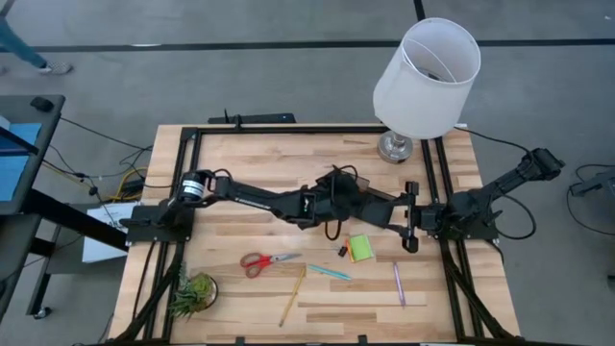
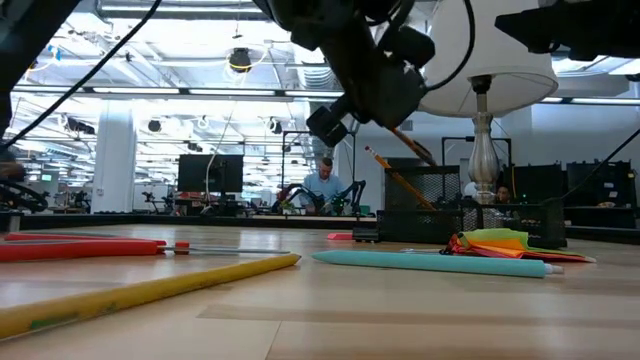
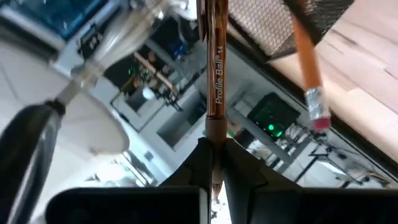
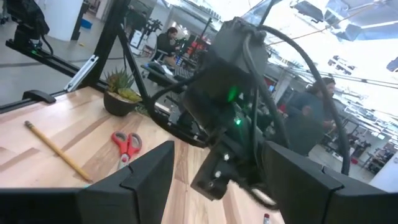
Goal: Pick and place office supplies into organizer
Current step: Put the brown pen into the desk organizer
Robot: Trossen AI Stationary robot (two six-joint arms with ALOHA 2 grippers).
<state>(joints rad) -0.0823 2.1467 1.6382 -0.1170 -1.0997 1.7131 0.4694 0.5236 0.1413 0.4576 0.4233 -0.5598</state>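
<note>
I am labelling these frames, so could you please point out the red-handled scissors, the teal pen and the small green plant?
red-handled scissors (image 1: 258,261): high view, on the red handles.
teal pen (image 1: 329,272): high view, middle of the barrel.
small green plant (image 1: 195,291): high view, centre of the leaves.

Two pens (image 1: 329,272), one scissors (image 1: 266,260), one lamp (image 1: 426,77)
</note>
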